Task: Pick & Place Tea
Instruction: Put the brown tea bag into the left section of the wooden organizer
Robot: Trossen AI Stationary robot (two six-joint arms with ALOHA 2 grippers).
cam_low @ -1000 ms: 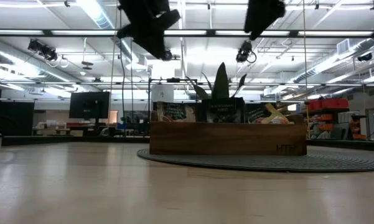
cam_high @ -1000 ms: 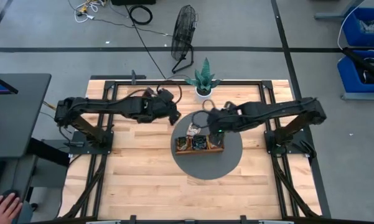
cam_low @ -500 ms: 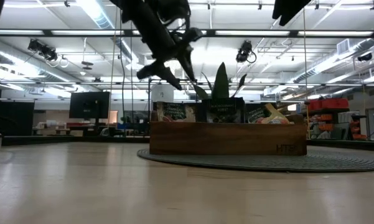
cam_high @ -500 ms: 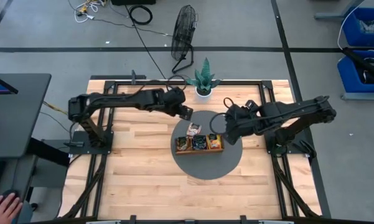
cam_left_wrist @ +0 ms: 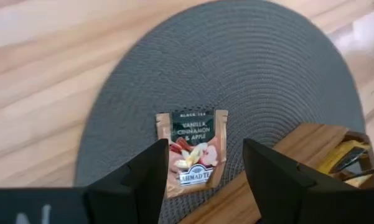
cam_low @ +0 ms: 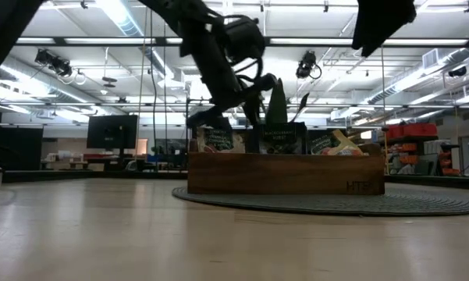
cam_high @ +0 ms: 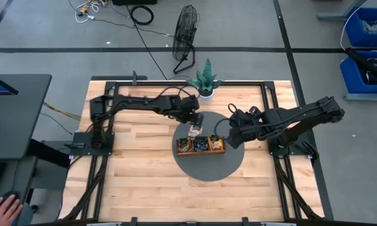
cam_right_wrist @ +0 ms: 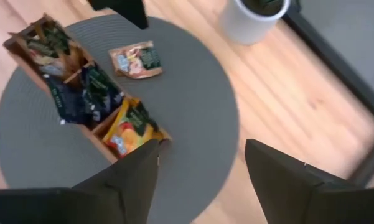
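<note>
A brown tea sachet printed "vanilla cinnamon & apple" lies flat on the round grey mat, just beyond the far wall of the wooden tray. It also shows in the high view and the right wrist view. The tray's three compartments hold several sachets, dark ones and orange-yellow ones, standing on edge. My left gripper hangs open above the loose sachet, a finger to either side, touching nothing. My right gripper is open and empty, raised to the right of the tray.
A potted plant in a white pot stands at the table's far edge behind the mat. Bare wooden table lies left of and in front of the mat. A person's hand shows off the table at the near left.
My left gripper has swung toward the table's right and come down over the mat, ending above the loose sachet. My right gripper has drawn back from above the tray toward the table's right edge. The loose sachet and the tray have stayed put.
</note>
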